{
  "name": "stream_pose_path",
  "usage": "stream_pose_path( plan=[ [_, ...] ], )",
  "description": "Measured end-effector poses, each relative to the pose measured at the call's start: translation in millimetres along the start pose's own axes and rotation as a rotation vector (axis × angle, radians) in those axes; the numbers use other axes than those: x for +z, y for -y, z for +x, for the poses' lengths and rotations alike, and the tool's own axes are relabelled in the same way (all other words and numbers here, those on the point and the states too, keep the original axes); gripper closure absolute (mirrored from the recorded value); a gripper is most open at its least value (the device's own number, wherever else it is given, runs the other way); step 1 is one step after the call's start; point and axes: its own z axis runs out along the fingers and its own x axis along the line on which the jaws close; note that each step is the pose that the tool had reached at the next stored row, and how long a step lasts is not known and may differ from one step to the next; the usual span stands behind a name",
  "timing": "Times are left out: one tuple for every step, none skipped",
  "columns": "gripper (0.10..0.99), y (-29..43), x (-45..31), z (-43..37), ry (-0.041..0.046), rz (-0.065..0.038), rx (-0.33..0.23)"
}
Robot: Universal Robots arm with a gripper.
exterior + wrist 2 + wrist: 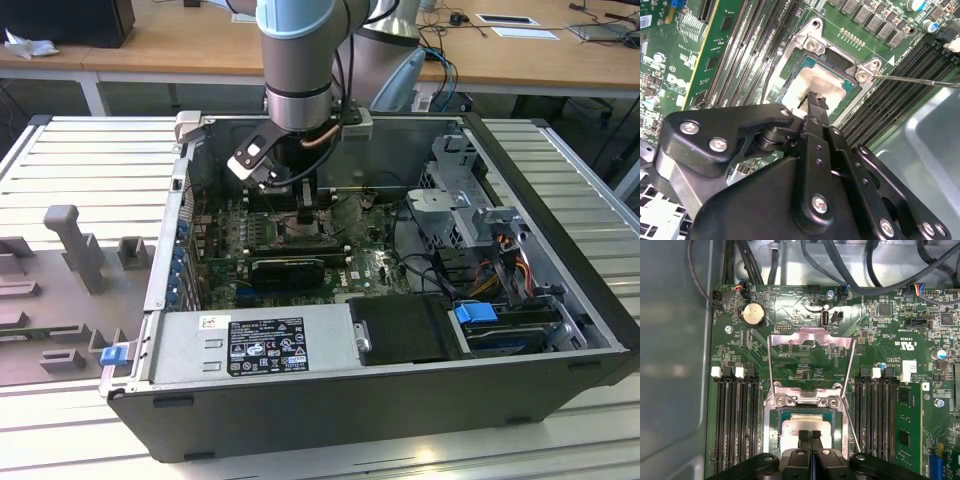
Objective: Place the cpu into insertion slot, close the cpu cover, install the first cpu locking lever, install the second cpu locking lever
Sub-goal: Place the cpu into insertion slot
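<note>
The cpu (792, 427) (802, 82) lies flat in the insertion slot (774, 440) (790, 62), its pale silver top showing. My gripper (810, 434) (815, 99) is directly over it, with its two black fingers pressed together and their tips at or just above the chip's top. The cpu cover (810, 337) stands swung open on the far side of the socket. One thin wire locking lever (920, 80) (851, 422) sticks out unlatched beside the socket. In the exterior view the gripper (303, 205) reaches down into the case onto the green board (370, 265).
Black memory slots (735, 425) (880, 420) flank the socket on both sides. The open computer case (560, 250) has metal walls all round, a power supply (250, 345) at the front and drive cages with cables (480, 230) on the exterior view's right.
</note>
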Motion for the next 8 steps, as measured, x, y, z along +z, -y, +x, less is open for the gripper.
stream_pose_path(
  plan=[
    [0.980,-0.1,-0.7,0.0,0.0000,0.000,0.000],
    [0.980,-0.1,-1.7,0.0,0.0000,0.000,0.000],
    [0.980,-0.2,-2.3,0.0,0.0000,0.000,0.000],
    [0.980,-0.3,-3.3,0.1,0.0000,0.000,0.000],
    [0.980,-0.3,-4.1,0.1,0.0000,0.000,0.000],
    [0.980,-0.4,-4.8,0.1,0.0000,0.000,0.000],
    [0.980,-0.5,-6.2,0.1,0.0001,0.000,0.000],
    [0.980,-0.6,-6.9,0.1,-0.0001,0.000,0.000]
  ],
)
